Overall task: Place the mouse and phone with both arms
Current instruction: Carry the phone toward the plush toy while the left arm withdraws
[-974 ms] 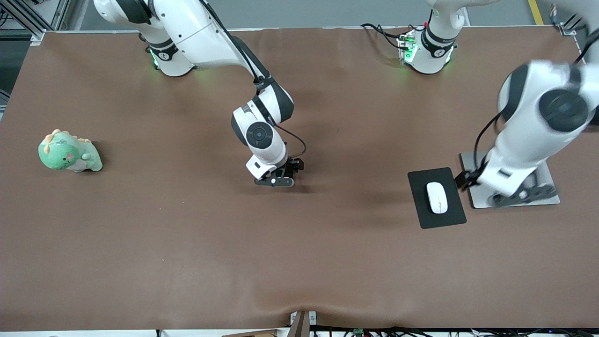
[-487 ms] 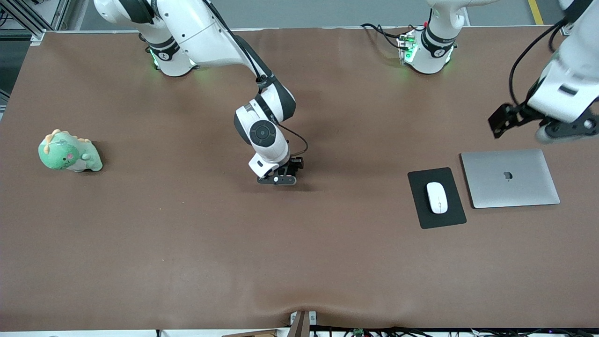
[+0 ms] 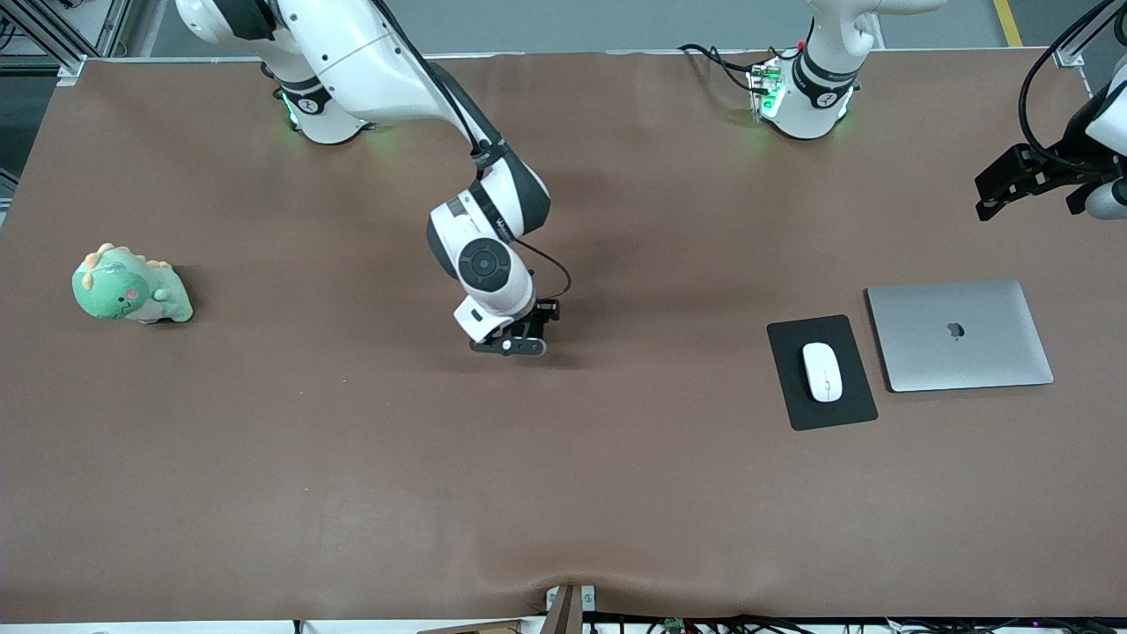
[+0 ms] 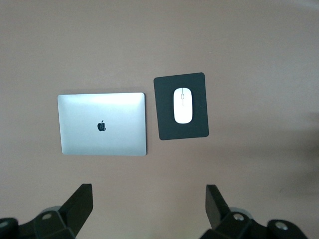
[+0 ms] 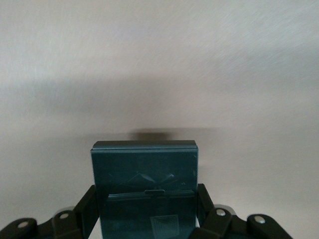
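The white mouse (image 3: 821,371) lies on a black pad (image 3: 797,401) toward the left arm's end of the table; the left wrist view shows the mouse (image 4: 183,105) from high above. My left gripper (image 3: 1101,189) hangs high over that end's table edge. Its fingers stand wide open around nothing (image 4: 148,191). My right gripper (image 3: 511,345) is low over the table's middle and shut on the phone (image 5: 144,174), a dark slab sticking out between its fingers (image 5: 92,201). In the front view the right hand hides the phone.
A closed silver laptop (image 3: 960,335) lies beside the black pad, toward the left arm's end. A green plush dinosaur (image 3: 129,286) sits toward the right arm's end. Brown mat covers the table.
The left arm has risen from over the laptop and swung out over its end of the table. The right gripper has closed on the phone and shifted slightly toward its own end.
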### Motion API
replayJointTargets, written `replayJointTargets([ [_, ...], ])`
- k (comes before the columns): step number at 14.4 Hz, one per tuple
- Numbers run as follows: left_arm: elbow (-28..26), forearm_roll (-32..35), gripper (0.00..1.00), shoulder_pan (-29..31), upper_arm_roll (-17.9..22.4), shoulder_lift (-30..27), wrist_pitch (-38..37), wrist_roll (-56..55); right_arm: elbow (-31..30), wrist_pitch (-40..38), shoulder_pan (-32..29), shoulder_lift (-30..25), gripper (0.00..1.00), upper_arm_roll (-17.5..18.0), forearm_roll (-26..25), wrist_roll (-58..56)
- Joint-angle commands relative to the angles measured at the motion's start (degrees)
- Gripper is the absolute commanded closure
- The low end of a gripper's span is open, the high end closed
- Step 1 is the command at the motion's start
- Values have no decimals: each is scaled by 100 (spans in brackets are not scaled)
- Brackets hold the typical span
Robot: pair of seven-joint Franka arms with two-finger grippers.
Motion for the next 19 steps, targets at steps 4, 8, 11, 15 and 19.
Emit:
replayJointTargets([
  [4, -61, -88, 0, -105, 22, -151, -254, -25, -89, -1032, -210, -658, 100, -687, 33, 99],
  [8, -34, -97, 0, -70, 48, -221, -273, 9, -325, -1412, -472, -1018, 100, -1075, 33, -382],
  [11, -34, -97, 0, -78, 57, -230, -273, 27, -554, -1403, -807, -1177, 100, -1084, 33, -928],
  [15, -52, -193, 0, -70, 57, -370, -282, 53, -826, -1412, -1342, -1485, 100, -1093, 33, -1710],
  [19, -52, -290, 0, -43, 75, -449, -291, 53, -1283, -1316, -1827, -1705, 100, -1119, 16, -2520],
])
